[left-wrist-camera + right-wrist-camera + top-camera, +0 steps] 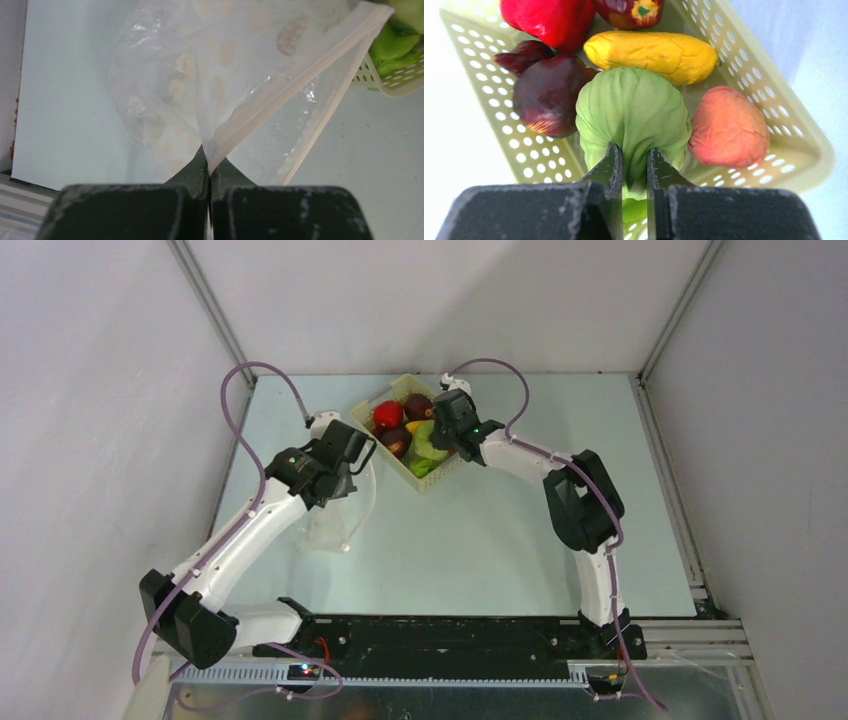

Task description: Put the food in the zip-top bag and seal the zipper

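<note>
The clear zip-top bag (225,85) with pale polka dots hangs from my left gripper (209,160), which is shut on its mouth edge by the zipper strip (285,92). In the top view the bag (335,525) droops below my left gripper (352,480), left of the basket. My right gripper (634,159) is shut on a green toy vegetable (634,107) inside the basket (514,145). Around it lie a yellow piece (654,55), an orange piece (729,127), a dark purple piece (546,95) and a red piece (549,17). In the top view my right gripper (440,440) sits over the basket's food (388,415).
The pale yellow latticed basket (432,480) stands at the table's back middle between the two arms. Its corner with a green piece (395,47) shows at the upper right of the left wrist view. White walls enclose the table on the left, right and back.
</note>
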